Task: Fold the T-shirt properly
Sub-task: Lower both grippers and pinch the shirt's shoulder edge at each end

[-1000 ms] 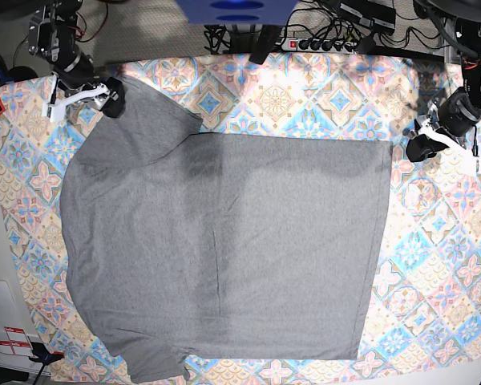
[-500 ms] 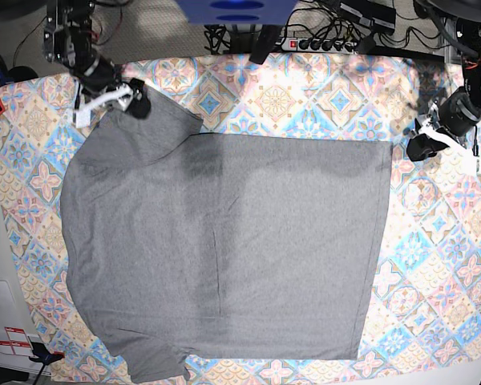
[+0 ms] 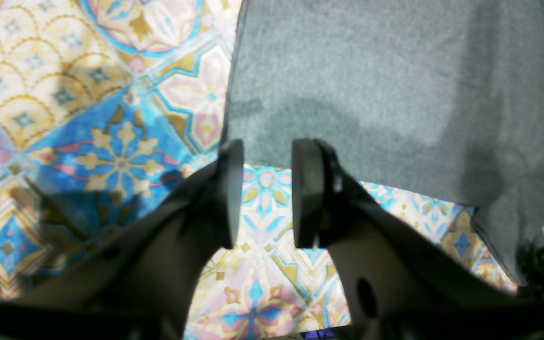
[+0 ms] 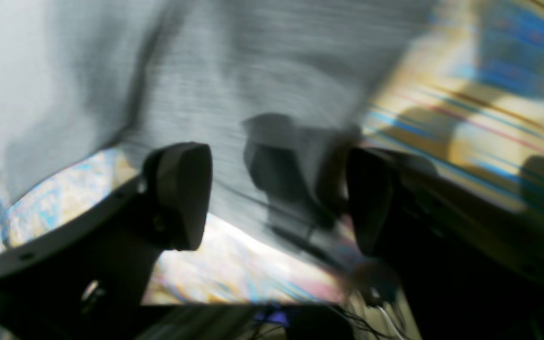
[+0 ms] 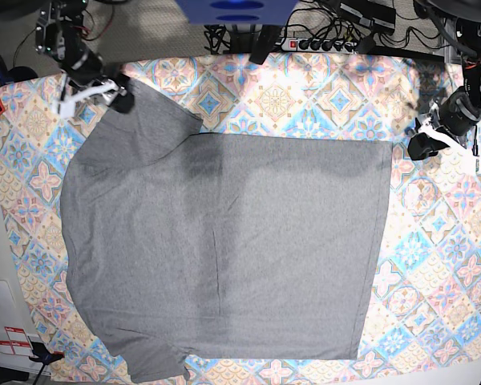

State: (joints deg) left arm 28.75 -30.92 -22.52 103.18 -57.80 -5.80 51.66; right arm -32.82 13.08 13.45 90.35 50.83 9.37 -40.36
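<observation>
Left gripper [image 3: 267,193]: jaws parted by a narrow gap, nothing between them, hovering over tablecloth [image 3: 88,141] just off the T-shirt [image 3: 395,85] hem corner. Right gripper [image 4: 276,198]: jaws spread wide above the sleeve edge (view badly blurred), gripping nothing. T-shirt [image 5: 224,249] lies flat across tablecloth [image 5: 449,265], sleeve at the right arm's side.
</observation>
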